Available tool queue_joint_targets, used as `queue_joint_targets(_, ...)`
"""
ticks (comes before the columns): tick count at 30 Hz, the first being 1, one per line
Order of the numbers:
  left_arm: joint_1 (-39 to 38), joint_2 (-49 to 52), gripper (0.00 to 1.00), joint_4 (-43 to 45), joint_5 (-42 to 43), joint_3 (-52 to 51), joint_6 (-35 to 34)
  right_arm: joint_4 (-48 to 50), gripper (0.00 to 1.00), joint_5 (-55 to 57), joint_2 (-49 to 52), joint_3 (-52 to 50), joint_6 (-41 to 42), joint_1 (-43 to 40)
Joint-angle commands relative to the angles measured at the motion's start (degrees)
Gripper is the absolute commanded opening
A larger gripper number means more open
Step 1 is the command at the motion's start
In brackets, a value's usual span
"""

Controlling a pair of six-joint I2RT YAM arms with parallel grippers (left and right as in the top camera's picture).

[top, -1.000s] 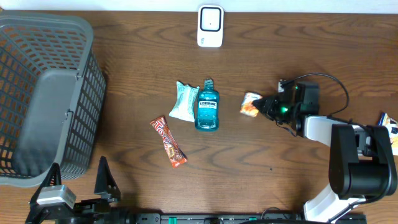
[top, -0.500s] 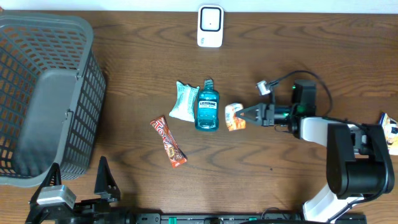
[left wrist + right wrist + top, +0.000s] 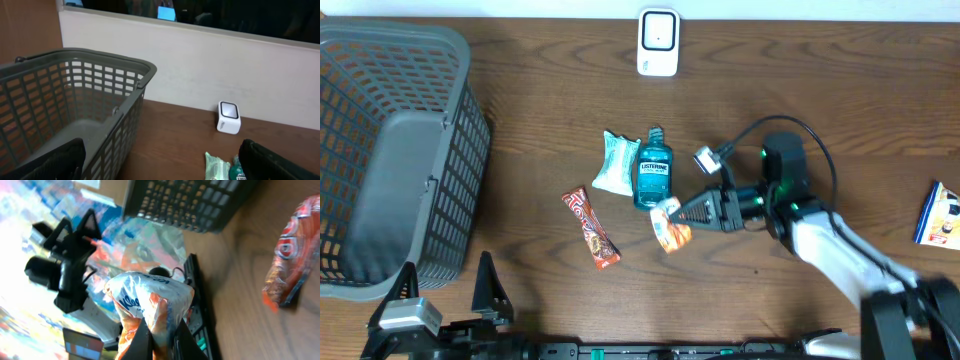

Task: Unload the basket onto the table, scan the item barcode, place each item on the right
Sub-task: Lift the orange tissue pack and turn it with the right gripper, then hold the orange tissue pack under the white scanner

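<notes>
My right gripper (image 3: 688,216) is shut on a white and orange snack packet (image 3: 670,224), held above the table just in front of the mouthwash bottle (image 3: 653,170). In the right wrist view the packet (image 3: 150,300) sticks out crumpled from between the closed fingers (image 3: 141,341). The white scanner (image 3: 658,42) stands at the table's far edge, and the left wrist view shows the scanner (image 3: 229,117) against the wall. My left gripper (image 3: 442,295) rests at the front left, open, with nothing between its fingers (image 3: 272,162).
A grey mesh basket (image 3: 390,150) fills the left side. A green and white wipes pack (image 3: 616,162) lies beside the bottle. A red candy bar (image 3: 592,228) lies to the packet's left. A small box (image 3: 942,215) sits at the right edge.
The right arm has stretched out to the left and toward the front, carrying the packet from right of the bottle to just in front of it. The left arm is still.
</notes>
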Motion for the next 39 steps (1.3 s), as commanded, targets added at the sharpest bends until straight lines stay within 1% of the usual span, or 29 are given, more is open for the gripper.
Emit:
queue_joint_targets(1, -0.2, -0.4, 0.98, 0.2, 0.1, 0.0, 0.1, -0.5, 0.01, -1.2, -7.0, -5.6, -1.7, 0.3)
queue_joint_targets(6, -0.2, -0.4, 0.98, 0.2, 0.1, 0.0, 0.1, -0.6, 0.01, -1.2, -14.9, -10.8, 0.6, 0.3)
queue_joint_targets(10, -0.2, -0.4, 0.98, 0.2, 0.1, 0.0, 0.1, 0.0, 0.01, -1.2, -19.5, -11.7, 0.3, 0.3)
queue_joint_targets(12, -0.2, -0.4, 0.98, 0.2, 0.1, 0.0, 0.1, 1.2, 0.01, -1.2, -20.6, -11.7, -1.9, 0.3)
queue_joint_targets(13, -0.2, -0.4, 0.98, 0.2, 0.1, 0.0, 0.1, 1.8, 0.01, -0.3, -20.6, -11.7, -4.6, 0.3)
queue_joint_targets(15, -0.2, -0.4, 0.98, 0.2, 0.1, 0.0, 0.1, 1.9, 0.01, 6.8, -20.5, -11.7, -8.0, 0.3)
queue_joint_targets(16, -0.2, -0.4, 0.98, 0.2, 0.1, 0.0, 0.1, 1.2, 0.01, 14.6, -20.5, -11.7, -8.2, 0.4)
queue_joint_targets(20, -0.2, -0.4, 0.98, 0.2, 0.1, 0.0, 0.1, -0.3, 0.01, 34.7, -20.2, -11.7, -10.6, 1.2)
queue_joint_targets(24, -0.2, -0.4, 0.98, 0.2, 0.1, 0.0, 0.1, -0.2, 0.01, 45.7, -18.1, -11.1, -10.6, 1.3)
queue_joint_targets(27, -0.2, -0.4, 0.98, 0.2, 0.1, 0.0, 0.1, -0.3, 0.01, 49.9, -16.0, -9.7, -11.8, 1.3)
queue_joint_targets(29, -0.2, -0.4, 0.98, 0.2, 0.1, 0.0, 0.1, -1.3, 0.01, 53.3, -13.5, -7.4, -12.9, 1.3)
queue_joint_targets(32, -0.2, -0.4, 0.98, 0.2, 0.1, 0.0, 0.1, -5.2, 0.01, 58.7, -8.0, -1.1, -14.1, 1.4)
queue_joint_targets(34, -0.2, -0.4, 0.98, 0.2, 0.1, 0.0, 0.1, -8.7, 0.01, 62.6, -3.6, 4.9, -16.3, 2.0)
queue_joint_targets(37, -0.2, -0.4, 0.98, 0.2, 0.1, 0.0, 0.1, -17.3, 0.01, 72.6, 5.5, 17.9, -22.4, 3.8)
queue_joint_targets(39, -0.2, -0.4, 0.98, 0.2, 0.1, 0.0, 0.1, -21.4, 0.01, 76.3, 10.3, 24.5, -24.6, 4.5)
